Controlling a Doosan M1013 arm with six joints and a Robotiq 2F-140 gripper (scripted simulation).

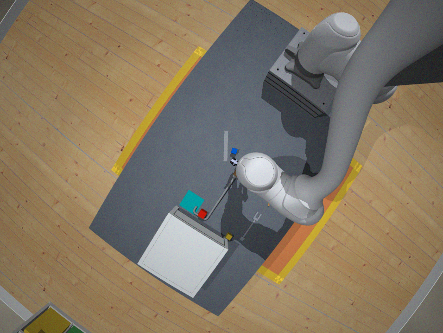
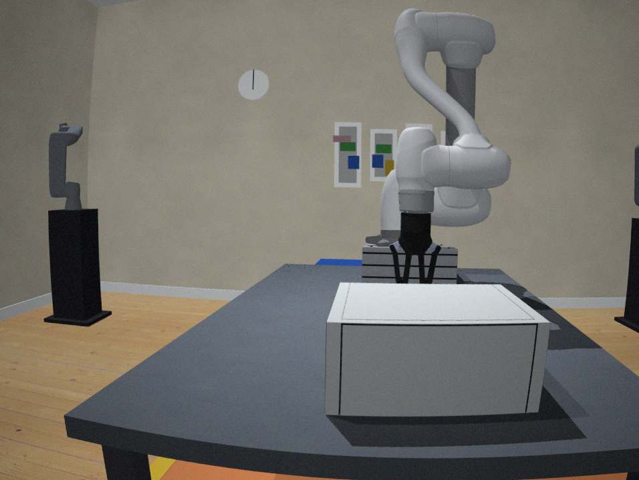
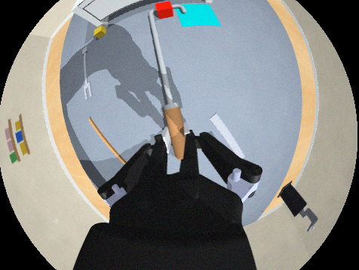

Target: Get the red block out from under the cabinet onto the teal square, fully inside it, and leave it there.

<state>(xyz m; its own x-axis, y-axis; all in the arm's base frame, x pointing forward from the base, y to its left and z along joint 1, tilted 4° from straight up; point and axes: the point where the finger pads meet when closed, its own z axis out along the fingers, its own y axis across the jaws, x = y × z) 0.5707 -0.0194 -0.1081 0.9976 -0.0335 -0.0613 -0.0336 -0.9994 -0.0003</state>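
The red block (image 1: 202, 214) (image 3: 164, 10) lies on the table just in front of the white cabinet (image 1: 182, 252) (image 2: 434, 362). It is right beside the teal square (image 1: 190, 200) (image 3: 200, 16) and outside it. My gripper (image 3: 177, 130) (image 2: 413, 279) is shut on the wooden handle (image 3: 175, 128) of a long grey hook tool (image 1: 220, 198) (image 3: 160, 56). The hook's curved end (image 1: 195, 209) wraps around the red block. In the exterior view the cabinet hides the block, the square and the tool.
A yellow block (image 1: 229, 236) (image 3: 100, 32) sits at the cabinet's corner, with a forked tool (image 1: 250, 225) (image 3: 87, 76) near it. A blue block (image 1: 234, 150) and a grey strip (image 1: 225, 145) (image 3: 222, 131) lie by my wrist. An orange stick (image 3: 106, 140) lies to the left. The arm's pedestal (image 1: 297, 89) stands at the back.
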